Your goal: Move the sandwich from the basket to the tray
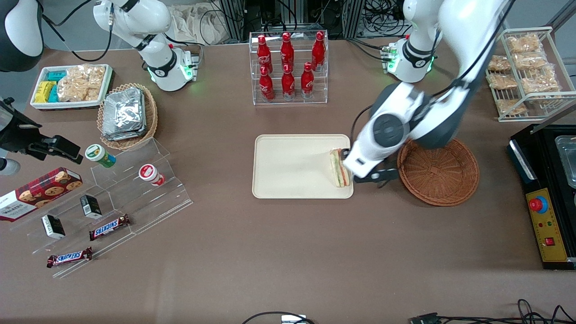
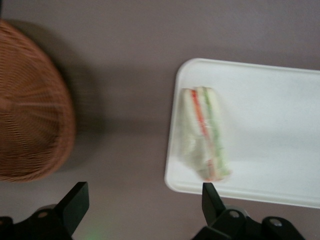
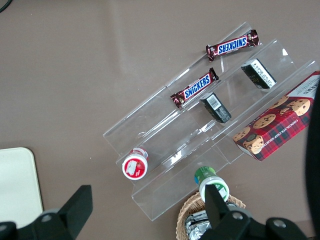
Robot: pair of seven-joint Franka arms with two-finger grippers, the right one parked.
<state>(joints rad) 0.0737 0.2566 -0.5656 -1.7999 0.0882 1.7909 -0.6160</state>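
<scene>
- Small triangular wedge sandwich point(image 1: 339, 168), white bread with green and red-orange filling layers, lies on the flat cream-beige plastic tray point(image 1: 288, 168), at the tray edge nearest the round reddish-brown wicker basket point(image 1: 438, 173); that basket holds nothing I can see
- My left gripper point(image 2: 142, 200) hangs above bare table between tray and basket, just beside the sandwich; its black fingers point(image 2: 75, 200) stand wide apart with nothing between them
- Key relation: the sandwich lies tray-ward of my tool, not between the fingers; its long axis runs along the tray's short edge, filling stripes facing up
- Judgement: placing looks done; the coming move is sideways, away from the tray past the reddish-brown basket, the fingers already well above the bread
- Around: acrylic rack of red cola bottles point(image 1: 288, 67) farther from the front camera than the tray, well apart; tan wicker basket of foil packs point(image 1: 126, 114) and clear stepped shelf with Snickers bars point(image 1: 109, 226) toward the parked arm's end
- Nothing stands in the way of a retreat upward
</scene>
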